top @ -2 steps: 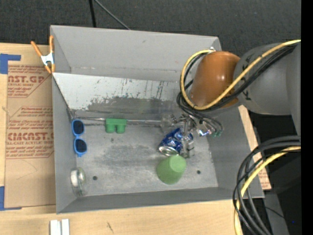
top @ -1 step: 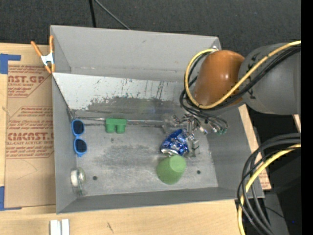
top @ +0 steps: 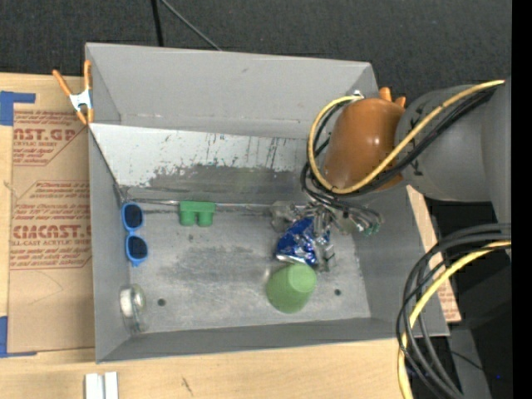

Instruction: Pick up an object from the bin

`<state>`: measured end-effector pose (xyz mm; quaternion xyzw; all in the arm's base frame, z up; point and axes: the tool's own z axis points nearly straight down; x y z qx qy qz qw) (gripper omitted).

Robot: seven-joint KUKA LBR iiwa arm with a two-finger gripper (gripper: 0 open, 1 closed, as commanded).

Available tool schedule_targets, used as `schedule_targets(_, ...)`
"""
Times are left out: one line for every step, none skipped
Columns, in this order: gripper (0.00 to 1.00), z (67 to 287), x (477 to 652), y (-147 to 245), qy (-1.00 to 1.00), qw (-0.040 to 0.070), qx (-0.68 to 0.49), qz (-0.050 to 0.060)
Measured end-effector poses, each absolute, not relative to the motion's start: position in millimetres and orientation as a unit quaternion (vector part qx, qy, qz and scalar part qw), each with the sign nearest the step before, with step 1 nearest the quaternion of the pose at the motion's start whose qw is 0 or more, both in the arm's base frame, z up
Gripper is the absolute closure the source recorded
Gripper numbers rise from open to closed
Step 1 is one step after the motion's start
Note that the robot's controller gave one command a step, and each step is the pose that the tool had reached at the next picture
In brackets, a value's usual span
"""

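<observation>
**Crumpled blue packet on the right of the bin floor**

There it is: the blue packet [top: 296, 246], shiny foil with white flecks, crushed and bunched into an uneven lump rather than lying flat. It sits at about 3 o'clock from the middle of the bin [top: 208, 264] floor. A green cup [top: 291, 290] lies just beside it, at its 6 o'clock.
</observation>
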<state>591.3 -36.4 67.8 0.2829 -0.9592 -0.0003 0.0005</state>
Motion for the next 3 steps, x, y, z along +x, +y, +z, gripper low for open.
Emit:
schedule_targets(0.0, 67.5, 591.5, -35.8, -0.959, 0.0, 0.282, 0.0)
schedule_targets(1.0, 67.5, 591.5, -35.7, -0.959, 0.0, 0.282, 0.0)
schedule_targets(1.0, 72.4, 591.9, -35.3, -0.959, -0.001, 0.282, 0.0)
